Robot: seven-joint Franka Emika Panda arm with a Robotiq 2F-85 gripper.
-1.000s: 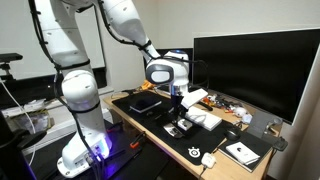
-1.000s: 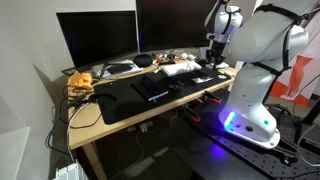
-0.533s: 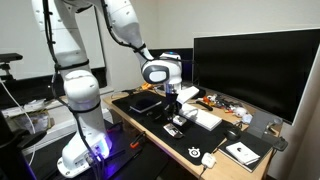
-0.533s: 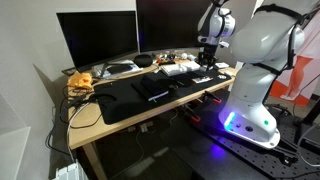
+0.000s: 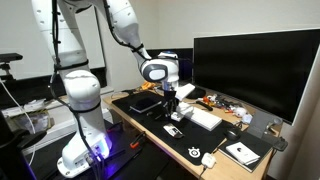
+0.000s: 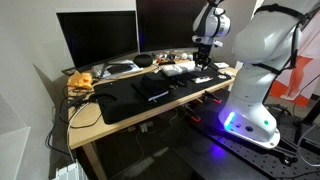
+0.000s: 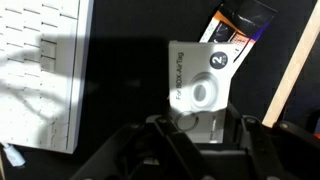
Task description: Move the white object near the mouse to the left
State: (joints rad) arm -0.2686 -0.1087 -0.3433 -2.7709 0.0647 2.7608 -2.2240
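Note:
In the wrist view a flat white box (image 7: 200,75) with a grey round mark and a "2" on it sits between my gripper's (image 7: 197,125) fingers, which press on its two sides. The gripper is shut on it. In both exterior views the gripper (image 5: 171,105) (image 6: 203,68) hangs low over the black desk mat, beside the white keyboard (image 5: 205,118). The small black mouse (image 5: 208,158) lies on a dark pad at the desk's near end, away from the gripper. It is out of the wrist view.
The white keyboard (image 7: 40,70) lies close on one side of the box. A black and orange packet (image 7: 240,25) lies just beyond it. A small packet (image 5: 172,131), a white booklet (image 5: 243,152), a large monitor (image 5: 255,65) and the wooden desk edge (image 7: 300,60) are nearby.
The gripper has shifted along the desk, leftward in both exterior views, away from the mouse end. It stays low over the mat.

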